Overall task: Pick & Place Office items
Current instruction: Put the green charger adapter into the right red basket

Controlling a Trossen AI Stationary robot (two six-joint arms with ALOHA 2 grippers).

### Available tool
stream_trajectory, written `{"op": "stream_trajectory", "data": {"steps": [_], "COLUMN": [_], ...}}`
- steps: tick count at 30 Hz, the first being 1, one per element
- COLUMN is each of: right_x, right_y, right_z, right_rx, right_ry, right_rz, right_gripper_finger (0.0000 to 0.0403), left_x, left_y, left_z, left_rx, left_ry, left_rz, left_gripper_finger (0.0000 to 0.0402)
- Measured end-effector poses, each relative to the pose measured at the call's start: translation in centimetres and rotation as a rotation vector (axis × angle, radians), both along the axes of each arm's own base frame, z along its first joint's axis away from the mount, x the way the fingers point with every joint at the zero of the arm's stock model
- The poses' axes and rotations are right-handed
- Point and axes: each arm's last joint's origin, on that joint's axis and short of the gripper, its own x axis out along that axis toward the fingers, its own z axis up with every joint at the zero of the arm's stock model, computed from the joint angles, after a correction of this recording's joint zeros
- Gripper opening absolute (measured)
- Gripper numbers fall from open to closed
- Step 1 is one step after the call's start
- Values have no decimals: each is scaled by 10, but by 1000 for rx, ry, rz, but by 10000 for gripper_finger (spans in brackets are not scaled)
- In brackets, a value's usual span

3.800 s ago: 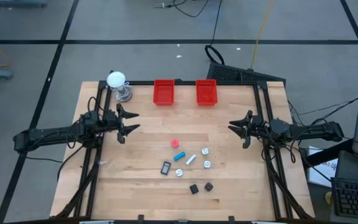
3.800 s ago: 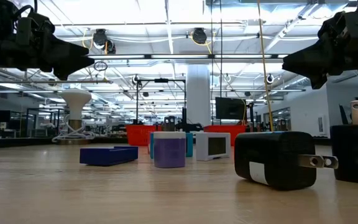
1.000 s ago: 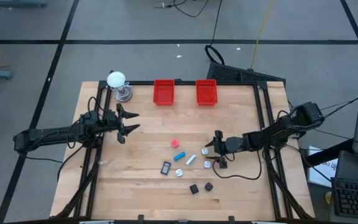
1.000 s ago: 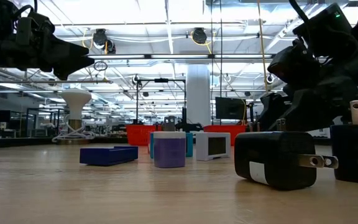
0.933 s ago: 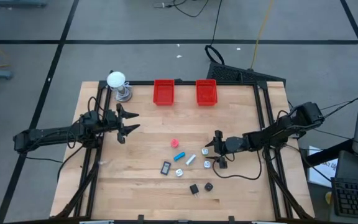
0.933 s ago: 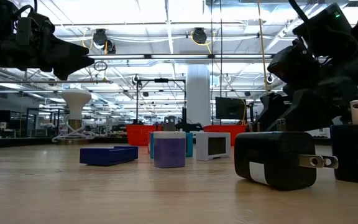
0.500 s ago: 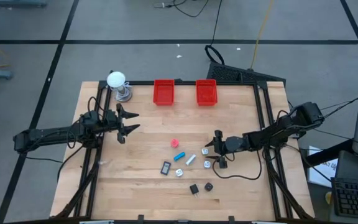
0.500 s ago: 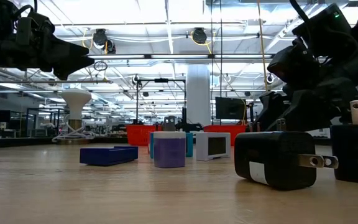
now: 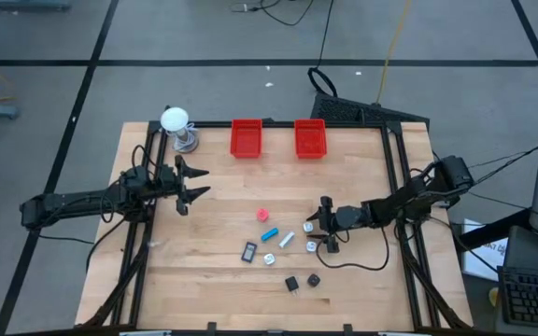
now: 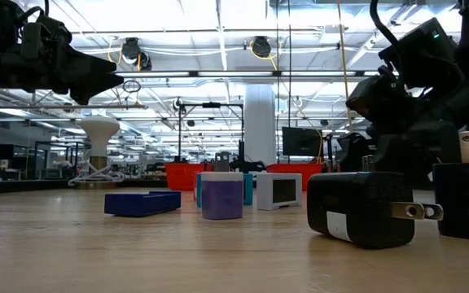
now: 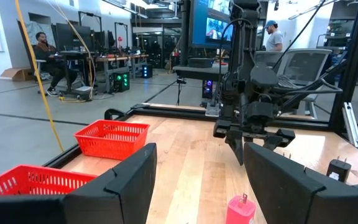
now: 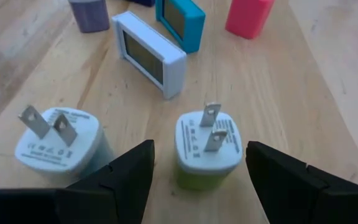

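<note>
High view: nothing binned yet, both red bins [image 9: 247, 137] at the far edge of the table [image 9: 222, 201] apparently empty. All office items loose mid-table: pink plug adapter [image 9: 262, 216], cyan piece [image 9: 270, 233], pale blue piece [image 9: 287, 239], dark flat rectangle [image 9: 249, 251], two white round plug adapters [image 9: 308, 227] near the right arm, a third white round one [image 9: 269, 259] nearer the front, two black cube chargers [image 9: 291, 283] closest to the front edge. Whole job left, judging by this.

Right pincer [image 9: 322, 227] down low among the white round adapters, released, jaws spread and empty. Right wrist view: dark fingers [image 12: 294, 180] on either side of one white round adapter [image 12: 208, 149] standing prongs-up, not touching it; second white adapter [image 12: 62, 143] just beside, outside the jaws. White flat device [image 12: 150, 61], cyan one [image 12: 179, 23] and pink adapter [image 12: 249, 15] beyond. First pick apparently being lined up, grasp not yet made.

Left pincer [image 9: 188, 184] parked over the left side of the table, released, holding nothing, well apart from the items.

In the way: neighbouring white adapter close enough to get nudged when the jaws shut. White ball on metal stand [image 9: 177, 126] at the far left corner, clear of the path to the bins. People visible in the room behind in left wrist view, away from the table.
</note>
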Motion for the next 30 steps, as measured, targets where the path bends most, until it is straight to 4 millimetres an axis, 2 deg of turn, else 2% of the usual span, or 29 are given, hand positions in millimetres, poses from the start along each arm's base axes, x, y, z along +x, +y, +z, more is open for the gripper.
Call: {"op": "stream_trajectory", "data": {"steps": [22,30], "right_x": [1,1], "right_y": [-3,-3], "right_z": [-4,-4], "right_rx": [-1,-1], "right_ry": [1,1], "right_rz": [-16,-16], "right_gripper_finger": [241,210], "left_x": [0,0], "left_y": [0,0], "left_z": [0,0], "left_rx": [0,0], "left_ry": [-1,0], "left_rz": [0,0], "left_gripper_finger": [244,244]}}
